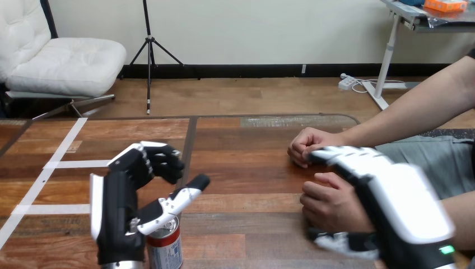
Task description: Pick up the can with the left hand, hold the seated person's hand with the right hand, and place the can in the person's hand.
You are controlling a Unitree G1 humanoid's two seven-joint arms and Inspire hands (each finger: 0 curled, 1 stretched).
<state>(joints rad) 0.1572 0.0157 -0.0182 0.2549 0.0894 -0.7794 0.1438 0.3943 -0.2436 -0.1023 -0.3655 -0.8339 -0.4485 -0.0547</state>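
A red, white and blue can (166,246) stands upright at the table's near edge. My left hand (115,207) is right beside it on its left. The thumb reaches out over the can's top, and the bent fingers (159,162) hang well beyond the can without closing on it. My right hand (403,202) comes in from the right around the person's nearer hand (330,204), a loose fist on the table. Its straight fingers (341,156) lie along the fist's far side and its thumb along the near side. Whether they touch, I cannot tell.
The person's farther hand (308,144) rests curled on the table just beyond my right fingers, with the forearm running off to the right. White tape lines (61,151) cross the wooden table (241,168) at the left.
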